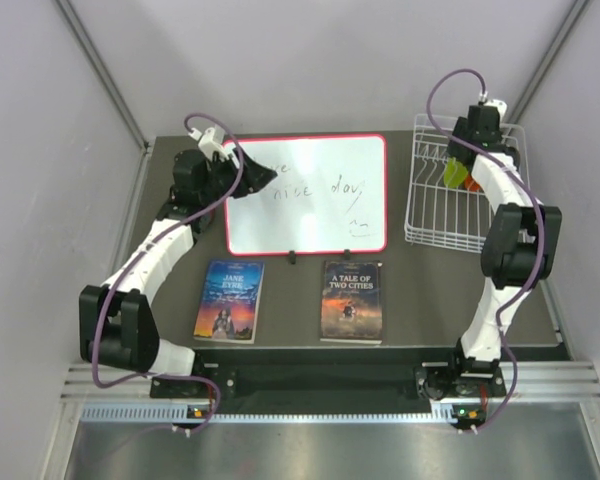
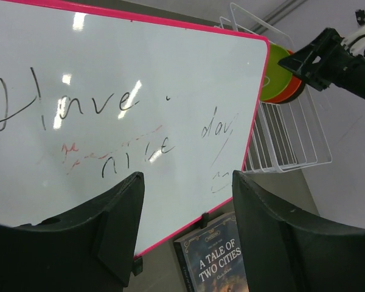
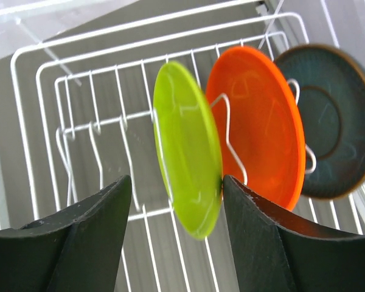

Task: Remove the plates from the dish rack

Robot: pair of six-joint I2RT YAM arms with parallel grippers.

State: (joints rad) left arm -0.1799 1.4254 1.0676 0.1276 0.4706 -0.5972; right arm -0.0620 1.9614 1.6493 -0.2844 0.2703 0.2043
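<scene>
1. We see the dish rack [image 1: 460, 220] at 2 o'clock on the table [image 1: 290, 300], beside the whiteboard [image 1: 310, 195].
2. Three plates stand upright in its prongs, side by side: lime green plate [image 3: 188, 152], orange plate [image 3: 261, 121], dark plate [image 3: 337, 115].
3. Right gripper [image 3: 173, 194]: released, jaws spread, with the lime rim between them. We cannot tell whether they touch it.
4. Left gripper [image 2: 187, 182]: released and holding nothing, over the whiteboard's 10 o'clock corner.
</scene>
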